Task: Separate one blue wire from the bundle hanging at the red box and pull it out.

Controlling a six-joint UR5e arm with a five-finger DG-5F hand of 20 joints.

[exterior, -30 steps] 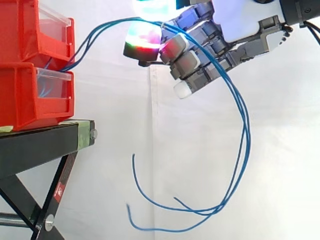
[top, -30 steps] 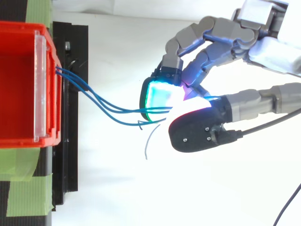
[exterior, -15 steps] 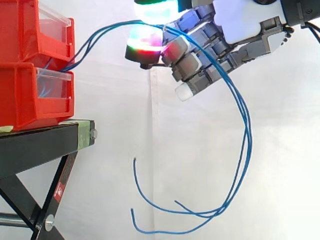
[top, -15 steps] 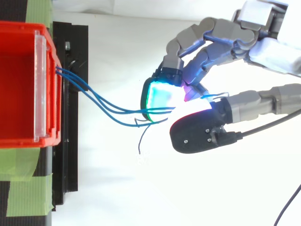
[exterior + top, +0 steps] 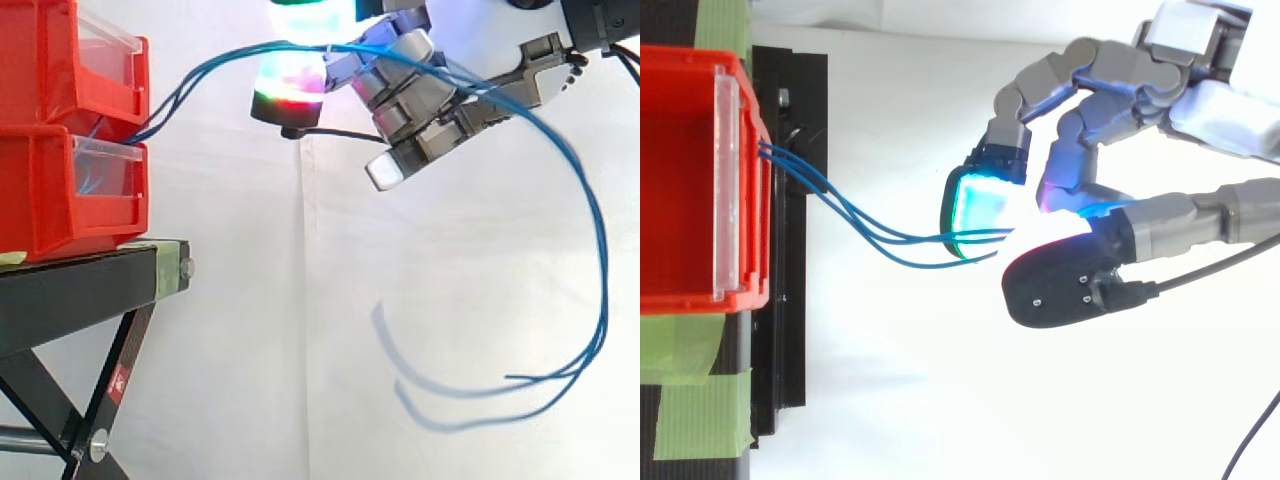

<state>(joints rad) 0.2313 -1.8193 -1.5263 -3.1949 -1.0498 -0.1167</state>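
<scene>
Hand pinches the blue wires by the red boxes
In the side view two red boxes (image 5: 60, 130) sit at 9 o'clock on a black stand (image 5: 80, 285). The blue wires (image 5: 205, 67) come out of the boxes and go up toward 12 o'clock, where the hand (image 5: 470, 50) at 1 o'clock squeezes them between its curled, glowing fingertips (image 5: 288, 85). Past the hand the wires hang in a big loop down to 4 o'clock

Glossy red plastic bins (image 5: 50, 205) on seemingly matt metal stand (image 5: 70, 295)
</scene>
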